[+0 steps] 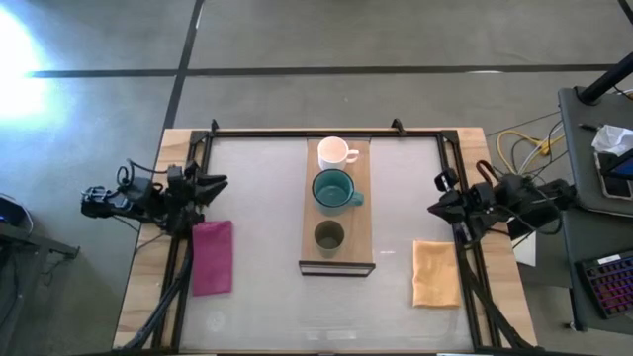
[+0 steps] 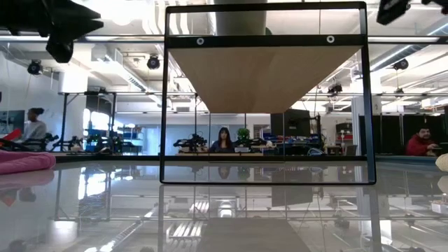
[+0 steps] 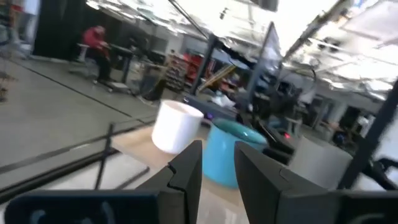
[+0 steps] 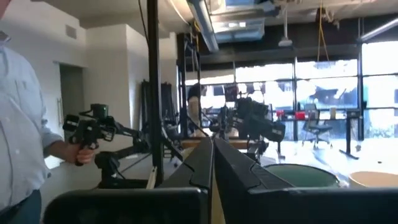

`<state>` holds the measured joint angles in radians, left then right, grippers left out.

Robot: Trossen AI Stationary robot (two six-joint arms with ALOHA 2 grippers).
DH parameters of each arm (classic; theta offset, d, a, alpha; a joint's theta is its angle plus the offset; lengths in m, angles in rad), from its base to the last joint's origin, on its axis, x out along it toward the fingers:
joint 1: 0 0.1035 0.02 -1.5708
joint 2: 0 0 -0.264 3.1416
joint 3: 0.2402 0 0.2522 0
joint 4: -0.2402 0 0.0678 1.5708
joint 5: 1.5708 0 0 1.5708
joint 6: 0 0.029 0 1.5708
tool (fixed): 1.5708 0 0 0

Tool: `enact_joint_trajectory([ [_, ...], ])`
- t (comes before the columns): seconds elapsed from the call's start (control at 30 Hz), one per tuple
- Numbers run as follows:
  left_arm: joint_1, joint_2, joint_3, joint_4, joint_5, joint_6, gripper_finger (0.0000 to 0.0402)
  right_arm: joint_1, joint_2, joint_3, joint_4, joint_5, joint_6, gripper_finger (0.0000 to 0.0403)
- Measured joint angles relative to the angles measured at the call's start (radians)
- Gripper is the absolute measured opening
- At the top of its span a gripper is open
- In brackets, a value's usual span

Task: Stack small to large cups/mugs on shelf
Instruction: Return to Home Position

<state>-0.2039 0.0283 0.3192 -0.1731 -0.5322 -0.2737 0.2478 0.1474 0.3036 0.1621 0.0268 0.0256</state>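
The light-wood shelf (image 1: 358, 222) lies in the middle of the table, its dark short end toward the near edge. Three vessels stand on it in a row. The white mug (image 1: 334, 151) is farthest, the teal mug (image 1: 333, 189) is in the middle, and the olive cup (image 1: 329, 235) is nearest. My left gripper (image 1: 213, 185) is moving at the table's left edge, open and empty. Its wrist view shows the white mug (image 3: 177, 126) and the teal mug (image 3: 239, 149) ahead of it. My right gripper (image 1: 442, 205) is moving at the right edge, shut and empty (image 4: 212, 163).
A pink cloth (image 1: 212, 257) lies near the left edge and an orange-yellow cloth (image 1: 435, 272) near the right edge. A black frame (image 1: 326, 133) runs around the table. People show in the room behind. A person's arm (image 4: 25, 124) is in the right wrist view.
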Motion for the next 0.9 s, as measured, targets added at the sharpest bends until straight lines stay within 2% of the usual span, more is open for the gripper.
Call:
enact_joint_trajectory([
  [0.17, 0.000, -0.001, -0.004, -0.004, -0.039, -0.007, 0.0080, 0.000, -0.150, -0.095, -0.022, 0.021, -0.034, 0.0009],
  [0.3, 0.001, 0.001, -0.005, -0.032, -0.057, -0.025, 0.0080, -0.005, -0.127, -0.115, -0.031, 0.079, -0.016, 0.0009],
  [0.5, 0.002, -0.001, -0.017, -0.176, -0.117, -0.139, 0.0080, -0.005, -0.148, -0.144, -0.025, 0.078, -0.046, 0.0009],
  [0.7, 0.002, -0.001, -0.044, -0.180, -0.159, -0.157, 0.0080, -0.006, -0.147, -0.178, -0.021, 0.084, -0.029, 0.0009],
  [0.9, 0.002, -0.001, -0.059, -0.228, -0.154, -0.196, 0.0080, -0.006, -0.147, -0.219, 0.011, 0.087, -0.016, 0.0009],
])
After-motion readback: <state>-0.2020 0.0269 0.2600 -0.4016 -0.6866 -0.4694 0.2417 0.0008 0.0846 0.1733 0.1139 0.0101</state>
